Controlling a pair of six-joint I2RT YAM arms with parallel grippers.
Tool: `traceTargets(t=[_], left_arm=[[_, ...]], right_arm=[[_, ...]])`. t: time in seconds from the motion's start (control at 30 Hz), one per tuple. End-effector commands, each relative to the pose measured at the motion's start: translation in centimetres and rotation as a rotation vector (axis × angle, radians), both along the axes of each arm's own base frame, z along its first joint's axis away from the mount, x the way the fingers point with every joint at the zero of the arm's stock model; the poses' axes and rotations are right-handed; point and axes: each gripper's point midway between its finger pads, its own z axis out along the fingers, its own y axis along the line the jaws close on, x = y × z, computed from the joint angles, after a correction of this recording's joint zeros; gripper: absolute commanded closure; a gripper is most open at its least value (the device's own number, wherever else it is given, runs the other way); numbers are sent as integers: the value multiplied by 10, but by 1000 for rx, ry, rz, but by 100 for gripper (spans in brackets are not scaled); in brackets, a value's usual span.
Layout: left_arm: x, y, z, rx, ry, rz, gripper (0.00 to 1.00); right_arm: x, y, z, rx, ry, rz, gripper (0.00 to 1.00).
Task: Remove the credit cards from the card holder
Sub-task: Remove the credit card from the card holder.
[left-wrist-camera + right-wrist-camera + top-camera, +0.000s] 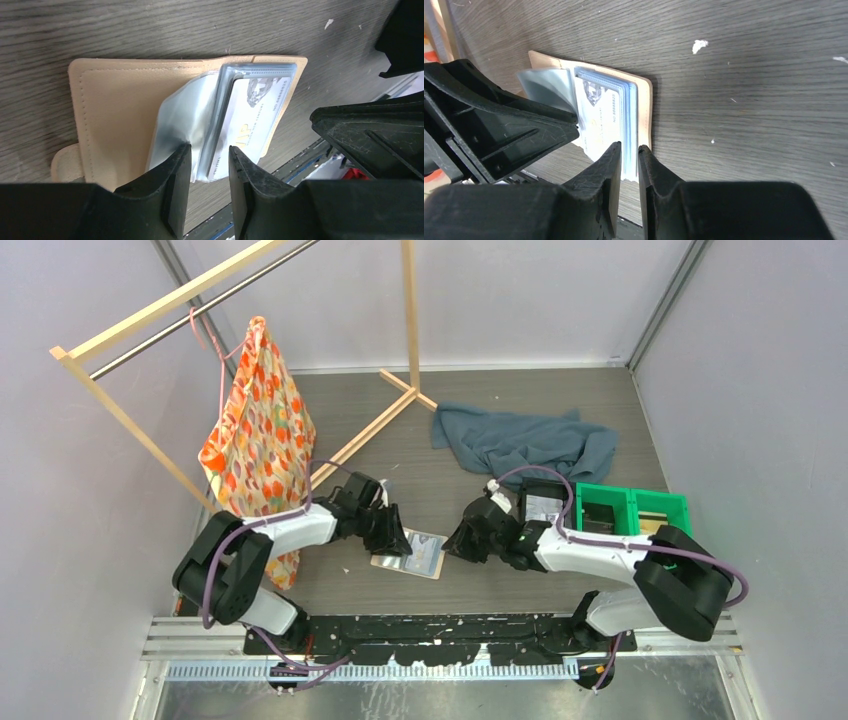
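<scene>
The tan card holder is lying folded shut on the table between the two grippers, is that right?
Not shut: the left wrist view shows the card holder lying open, clear sleeves fanned out, a credit card inside. It does lie on the table between the left gripper and right gripper.

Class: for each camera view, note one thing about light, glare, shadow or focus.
Top external view: even light, nothing blurred. Left wrist view: sheen on the clear plastic pockets of the tan folding card holder. Right wrist view: the holder shadows the grey wood-grain table.
</scene>
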Motion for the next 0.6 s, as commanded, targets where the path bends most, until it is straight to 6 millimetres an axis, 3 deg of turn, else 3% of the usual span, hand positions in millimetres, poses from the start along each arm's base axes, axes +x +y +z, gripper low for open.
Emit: traceTargets(t=[0.0, 0.23, 0.4, 0.57], left_arm=[[-7, -4, -12, -32, 36, 14, 65], [-24, -35, -12, -157, 93, 9, 66], [-28, -37, -2, -181, 81, 7, 66], [-20, -28, 13, -121, 23, 19, 66]], right_arm=[[8, 1, 27, 20, -57, -21, 76], [2, -9, 24, 10, -46, -34, 76], [4, -16, 35, 11, -78, -50, 76], [1, -9, 27, 5, -56, 3, 76]])
